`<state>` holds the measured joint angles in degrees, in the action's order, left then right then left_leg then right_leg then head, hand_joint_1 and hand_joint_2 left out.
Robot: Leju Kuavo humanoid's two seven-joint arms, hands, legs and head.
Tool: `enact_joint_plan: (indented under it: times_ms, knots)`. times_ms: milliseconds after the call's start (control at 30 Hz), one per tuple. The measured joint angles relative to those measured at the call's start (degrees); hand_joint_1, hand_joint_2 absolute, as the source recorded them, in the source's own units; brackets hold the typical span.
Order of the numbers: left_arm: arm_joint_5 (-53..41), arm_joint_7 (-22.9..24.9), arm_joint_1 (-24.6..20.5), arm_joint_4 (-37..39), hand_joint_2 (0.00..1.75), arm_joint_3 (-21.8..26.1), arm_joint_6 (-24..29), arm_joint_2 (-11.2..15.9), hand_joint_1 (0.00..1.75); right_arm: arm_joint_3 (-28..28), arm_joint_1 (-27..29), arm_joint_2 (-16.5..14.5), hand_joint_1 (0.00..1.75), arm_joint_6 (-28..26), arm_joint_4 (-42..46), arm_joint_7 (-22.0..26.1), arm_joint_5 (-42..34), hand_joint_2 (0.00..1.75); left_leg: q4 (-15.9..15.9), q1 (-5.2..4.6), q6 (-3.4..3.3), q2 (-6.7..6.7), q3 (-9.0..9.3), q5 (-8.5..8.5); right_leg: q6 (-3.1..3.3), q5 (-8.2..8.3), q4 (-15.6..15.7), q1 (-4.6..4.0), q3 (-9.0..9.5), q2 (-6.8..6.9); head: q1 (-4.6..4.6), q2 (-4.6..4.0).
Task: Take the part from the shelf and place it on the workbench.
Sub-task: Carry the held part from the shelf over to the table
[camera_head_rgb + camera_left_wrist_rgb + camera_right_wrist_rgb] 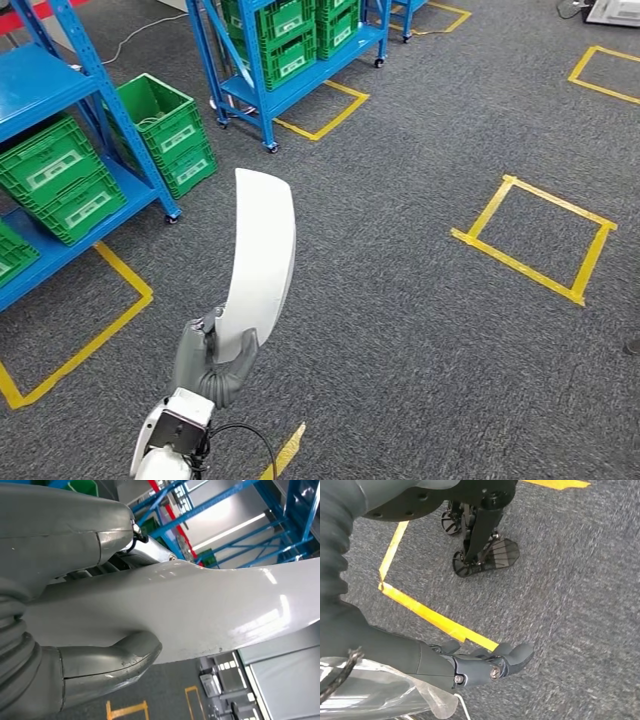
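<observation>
**Part in hand, bench not yet in sight**

Grey carpet floor (pixel 423 330) marked with yellow tape squares (pixel 537 238) spreads ahead; blue shelves (pixel 45 90) with green crates (pixel 64 178) stand off to the left. The white curved part (pixel 260 255) rises upright from the left robot hand (pixel 215 360), whose thumb and fingers are wrapped round its lower end. The right robot hand (pixel 482 665) hangs over the floor holding nothing, fingers loosely extended.

To carry well, I judge the grip should stay firm and the part upright while turning towards the bench, since the tall top could swing.

The bench is nowhere visible. How far the fingers reach behind the part is hidden.
</observation>
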<state>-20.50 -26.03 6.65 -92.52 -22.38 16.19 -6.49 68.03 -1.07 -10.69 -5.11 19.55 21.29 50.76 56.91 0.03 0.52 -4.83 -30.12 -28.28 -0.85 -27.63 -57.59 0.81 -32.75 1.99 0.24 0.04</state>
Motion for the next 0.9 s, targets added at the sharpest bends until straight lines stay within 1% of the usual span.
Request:
enact_joint_plan:
  times_ms: [33,67,100,133,167,200,233,267,300,333,367,400,433,467,500,533,567,600,633,667,700,733,767,800,833,867,900]
  knots:
    - [0.0,-0.01,-0.11,0.05,1.75,-0.05,-0.1,-0.03,1.75,0.15,0.07,0.0,0.0,0.01,0.08,-0.01,0.01,1.75,0.84,0.18,0.28,0.77,-0.27,-0.76,0.4,0.08,0.05,0.01,0.0,-0.49,-0.04,0.0]
    - [0.0,-0.01,-0.2,0.09,1.75,-0.09,-0.21,-0.05,1.75,0.26,0.09,-0.01,0.0,0.03,0.21,-0.01,0.01,1.75,2.84,0.33,0.52,1.85,-1.08,-2.15,0.77,0.19,0.1,0.07,0.03,-1.01,-0.09,0.0]
    - [0.0,-0.02,-0.25,0.17,1.75,-0.1,-0.32,-0.06,1.75,0.37,0.07,-0.01,0.0,0.07,0.35,-0.02,0.03,1.75,6.12,0.42,0.67,3.11,-2.52,-4.02,1.03,0.27,0.12,0.08,0.02,-1.58,-0.15,0.0]
    - [0.02,-0.02,-0.27,0.29,1.75,-0.1,-0.46,-0.03,1.75,0.48,0.03,-0.01,0.0,0.11,0.51,-0.02,0.07,1.75,10.29,0.45,0.67,3.86,-4.46,-5.99,1.21,0.29,0.11,0.0,-0.01,-2.18,-0.16,0.0]
    - [0.09,-0.02,-0.27,0.45,1.75,-0.1,-0.66,-0.01,1.75,0.62,0.01,-0.01,0.0,0.18,0.66,-0.01,0.11,1.75,14.23,0.43,0.59,4.19,-6.36,-7.44,1.32,0.31,0.1,-0.11,-0.02,-2.86,-0.15,0.0]
    - [0.26,-0.02,-0.27,0.64,1.75,-0.09,-0.94,0.02,1.75,0.8,0.05,-0.01,0.0,0.24,0.78,-0.01,0.17,1.75,16.77,0.39,0.43,4.32,-7.7,-7.91,1.38,0.32,0.1,-0.25,0.01,-3.56,-0.15,0.0]
    - [0.46,-0.01,-0.28,0.79,1.75,-0.09,-1.27,0.03,1.75,1.0,0.1,-0.02,0.0,0.3,0.91,-0.01,0.25,1.75,17.25,0.32,0.16,4.42,-8.13,-7.23,1.42,0.32,0.09,-0.39,0.06,-4.26,-0.15,0.0]
    - [0.75,-0.01,-0.31,0.92,1.75,-0.09,-1.6,0.03,1.75,1.21,0.15,-0.04,0.0,0.35,1.04,-0.01,0.34,1.75,15.4,0.21,-0.24,4.64,-7.49,-5.48,1.43,0.33,0.09,-0.5,0.14,-4.99,-0.14,0.0]
    - [0.98,0.0,-0.35,0.99,1.75,-0.09,-1.91,0.01,1.75,1.42,0.18,-0.08,0.0,0.39,1.17,0.0,0.47,1.75,11.84,0.04,-0.75,5.26,-6.03,-3.14,1.43,0.33,0.09,-0.57,0.22,-5.7,-0.13,0.0]
    - [1.13,-0.01,-0.4,1.04,1.75,-0.1,-2.18,-0.01,1.75,1.59,0.18,-0.19,0.0,0.43,1.27,0.01,0.61,1.75,7.86,-0.14,-1.34,6.41,-4.33,-1.13,1.4,0.35,0.06,-0.65,0.25,-6.34,-0.11,0.0]
    - [1.34,-0.01,-0.47,1.06,1.75,-0.1,-2.46,-0.02,1.75,1.71,0.15,-0.33,0.0,0.44,1.36,0.05,0.74,1.75,4.33,-0.25,-1.79,7.43,-2.8,0.22,1.31,0.36,0.0,-0.69,0.18,-7.0,-0.11,0.0]
    - [1.57,0.04,-0.55,1.09,1.75,-0.1,-2.79,-0.03,1.75,1.81,0.12,-0.45,0.0,0.45,1.43,0.1,0.85,1.75,2.08,-0.36,-2.06,8.25,-1.84,0.8,1.14,0.42,-0.03,-0.67,0.01,-7.51,-0.11,0.0]
    - [1.88,0.1,-0.63,1.13,1.75,-0.11,-3.16,-0.04,1.75,1.95,0.16,-0.56,0.0,0.46,1.47,0.14,0.94,1.75,1.11,-0.42,-2.18,8.57,-1.45,0.75,0.87,0.52,-0.01,-0.61,-0.2,-8.0,-0.14,0.0]
    - [2.23,0.16,-0.71,1.16,1.75,-0.14,-3.53,-0.06,1.75,2.13,0.23,-0.61,0.0,0.45,1.52,0.17,1.02,1.75,0.64,-0.41,-2.17,8.21,-1.31,0.73,0.52,0.65,0.09,-0.54,-0.41,-8.52,-0.15,0.0]
    - [2.56,0.21,-0.8,1.2,1.75,-0.19,-3.88,-0.13,1.75,2.36,0.33,-0.62,0.0,0.44,1.58,0.17,1.09,1.75,0.21,-0.26,-2.17,7.69,-1.21,0.93,0.23,0.69,0.12,-0.48,-0.65,-8.7,-0.16,0.0]
    - [2.94,0.22,-0.88,1.22,1.75,-0.24,-4.26,-0.22,1.75,2.56,0.39,-0.63,0.0,0.39,1.64,0.21,1.14,1.75,-0.36,-0.11,-2.27,7.12,-1.01,1.21,-0.05,0.28,-0.34,-0.57,-1.04,-8.03,-0.02,0.0]
    - [3.28,0.22,-0.96,1.24,1.75,-0.3,-4.59,-0.34,1.75,2.73,0.34,-0.63,0.0,0.32,1.7,0.25,1.17,1.75,-0.91,0.07,-2.38,6.45,-0.83,1.49,-0.3,-0.68,-1.69,-0.68,-1.83,-6.85,0.2,0.0]
    - [3.67,0.22,-1.0,1.28,1.75,-0.33,-4.94,-0.44,1.75,2.89,0.23,-0.63,0.0,0.26,1.75,0.3,1.21,1.75,-1.29,0.18,-2.45,5.73,-0.7,1.69,-0.53,-2.24,-4.34,-0.71,-3.18,-5.27,0.38,0.0]
    - [4.02,0.23,-1.0,1.37,1.75,-0.32,-5.25,-0.48,1.75,3.01,0.11,-0.63,0.0,0.19,1.76,0.37,1.26,1.75,-1.38,0.11,-2.54,5.03,-0.68,1.71,-0.82,-4.13,-7.94,-0.68,-4.94,-3.73,0.56,0.0]
    - [4.3,0.24,-0.98,1.48,1.75,-0.3,-5.48,-0.49,1.75,3.13,0.03,-0.63,0.0,0.15,1.76,0.41,1.31,1.75,-1.36,0.06,-2.55,4.28,-0.71,1.69,-1.1,-5.73,-11.66,-0.52,-6.74,-2.94,0.61,0.0]
    - [4.53,0.24,-0.95,1.61,1.75,-0.27,-5.67,-0.48,1.75,3.27,0.02,-0.63,0.0,0.13,1.76,0.46,1.38,1.75,-1.33,0.02,-2.51,3.55,-0.73,1.64,-1.37,-6.58,-14.41,-0.35,-8.05,-2.5,0.6,0.0]
    - [4.67,0.24,-0.95,1.73,1.75,-0.26,-5.8,-0.47,1.75,3.39,0.06,-0.62,0.0,0.09,1.76,0.5,1.44,1.75,-1.32,0.01,-2.45,2.86,-0.71,1.56,-1.62,-6.32,-15.1,-0.2,-8.33,-2.25,0.61,0.0]
    - [4.76,0.24,-0.96,1.81,1.75,-0.26,-5.87,-0.48,1.75,3.54,0.12,-0.62,0.0,0.05,1.76,0.52,1.49,1.75,-1.27,0.03,-2.33,2.26,-0.67,1.47,-1.8,-5.03,-13.48,-0.07,-7.42,-1.96,0.62,0.0]
    - [4.79,0.24,-0.98,1.87,1.75,-0.27,-5.91,-0.49,1.75,3.71,0.15,-0.61,0.0,0.01,1.77,0.55,1.52,1.75,-1.17,0.07,-2.13,1.68,-0.57,1.33,-1.94,-3.04,-9.77,0.02,-5.36,-1.33,0.62,0.0]
    - [4.8,0.24,-1.0,1.91,1.75,-0.27,-5.92,-0.49,1.75,3.85,0.1,-0.61,0.0,-0.03,1.78,0.57,1.55,1.75,-1.03,0.02,-1.85,1.17,-0.48,1.13,-1.95,-1.57,-5.59,-0.05,-3.1,-0.15,0.65,0.0]
    - [4.81,0.24,-1.04,1.93,1.75,-0.27,-5.93,-0.5,1.75,3.97,0.01,-0.61,0.0,-0.04,1.78,0.62,1.56,1.75,-0.81,-0.1,-1.53,0.75,-0.42,0.9,-1.67,-0.5,-2.18,-0.1,-1.15,0.7,0.61,0.0]
    - [4.81,0.23,-1.06,1.95,1.75,-0.27,-5.93,-0.51,1.75,4.06,-0.08,-0.62,0.0,-0.03,1.79,0.66,1.57,1.75,-0.63,-0.23,-1.22,0.36,-0.37,0.73,-1.28,-0.06,-0.06,-0.19,0.08,1.28,0.52,0.0]
